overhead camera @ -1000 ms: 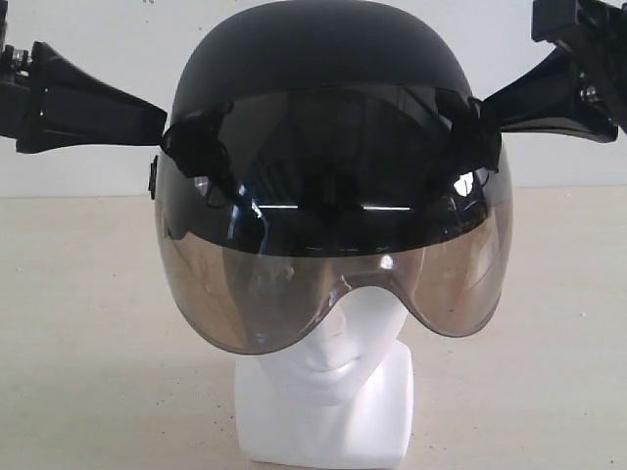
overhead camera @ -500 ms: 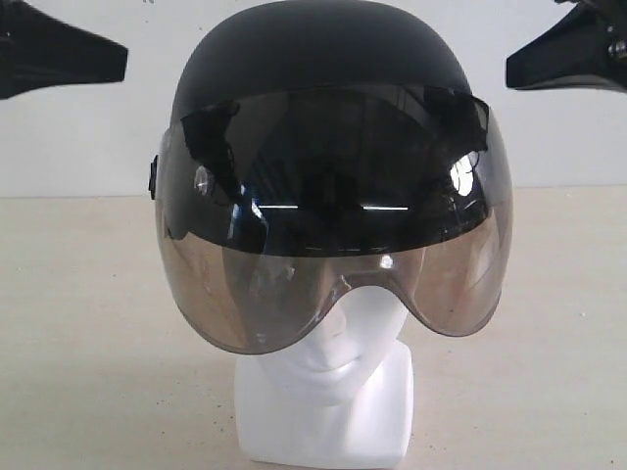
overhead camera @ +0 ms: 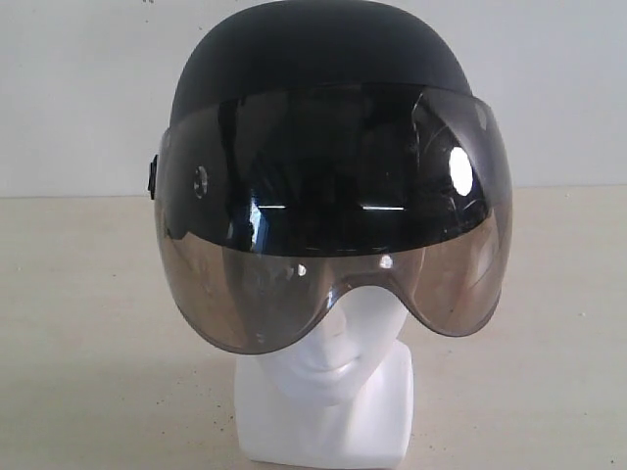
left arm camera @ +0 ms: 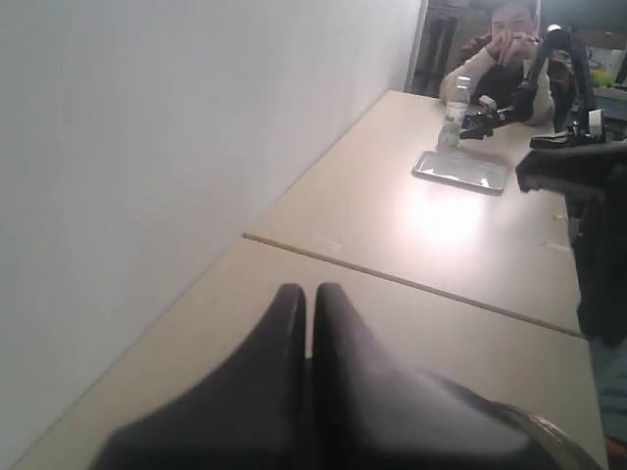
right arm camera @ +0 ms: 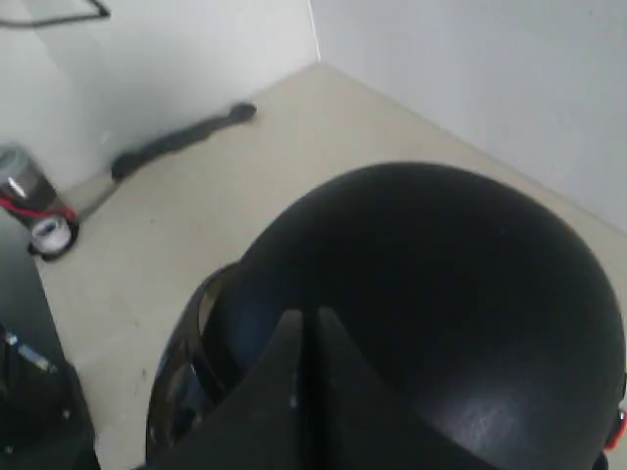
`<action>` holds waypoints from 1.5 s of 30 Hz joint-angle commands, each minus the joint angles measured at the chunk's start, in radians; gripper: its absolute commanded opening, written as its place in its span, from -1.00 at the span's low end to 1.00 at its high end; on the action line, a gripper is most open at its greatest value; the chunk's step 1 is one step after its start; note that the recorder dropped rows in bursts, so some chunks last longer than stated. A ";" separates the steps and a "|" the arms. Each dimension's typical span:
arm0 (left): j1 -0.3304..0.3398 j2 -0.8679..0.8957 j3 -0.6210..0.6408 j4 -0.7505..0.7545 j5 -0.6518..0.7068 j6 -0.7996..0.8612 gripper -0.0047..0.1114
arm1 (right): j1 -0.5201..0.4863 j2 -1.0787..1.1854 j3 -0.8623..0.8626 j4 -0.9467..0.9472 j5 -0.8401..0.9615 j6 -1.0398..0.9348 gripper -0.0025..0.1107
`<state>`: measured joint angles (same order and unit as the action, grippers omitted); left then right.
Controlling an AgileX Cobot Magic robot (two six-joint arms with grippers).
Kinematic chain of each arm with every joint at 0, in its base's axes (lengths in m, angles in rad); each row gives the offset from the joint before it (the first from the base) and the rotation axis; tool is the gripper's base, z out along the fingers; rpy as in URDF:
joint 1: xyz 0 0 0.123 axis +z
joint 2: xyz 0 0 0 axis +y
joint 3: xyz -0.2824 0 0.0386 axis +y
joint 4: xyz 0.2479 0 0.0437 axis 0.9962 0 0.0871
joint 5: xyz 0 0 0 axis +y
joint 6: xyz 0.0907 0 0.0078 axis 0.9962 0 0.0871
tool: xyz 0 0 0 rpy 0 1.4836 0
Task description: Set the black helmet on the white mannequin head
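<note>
**Black on white: the black helmet (overhead camera: 318,54) is seated, both jaws off it**

The black helmet sits on the white mannequin head (overhead camera: 338,362). Its smoky bubble visor (overhead camera: 333,264) covers the upper face, and the chin and blocky base show beneath it on the pale bench (overhead camera: 88,323). The left jaws are pressed together, empty, and aimed away along the bench. The right jaws, also together and empty, hang just above the rounded matte shell. Glossy plastic under a roomy shell probably gives little grip, so a brush from the right jaws could tip or slide the helmet.

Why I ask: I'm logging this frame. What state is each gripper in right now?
Left gripper: closed, holding nothing.
Right gripper: closed, holding nothing, with the black helmet just beyond its fingertips.
</note>
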<state>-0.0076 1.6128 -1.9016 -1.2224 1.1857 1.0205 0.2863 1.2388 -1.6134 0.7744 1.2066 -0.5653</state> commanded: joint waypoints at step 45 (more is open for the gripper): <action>-0.144 0.074 0.341 -0.184 0.035 0.458 -0.84 | 0.373 0.229 -0.289 -0.534 0.014 0.391 -0.96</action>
<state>-0.1464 1.6904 -1.5852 -1.3975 1.2191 1.4568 0.6578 1.4698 -1.9121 0.2308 1.2243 -0.1797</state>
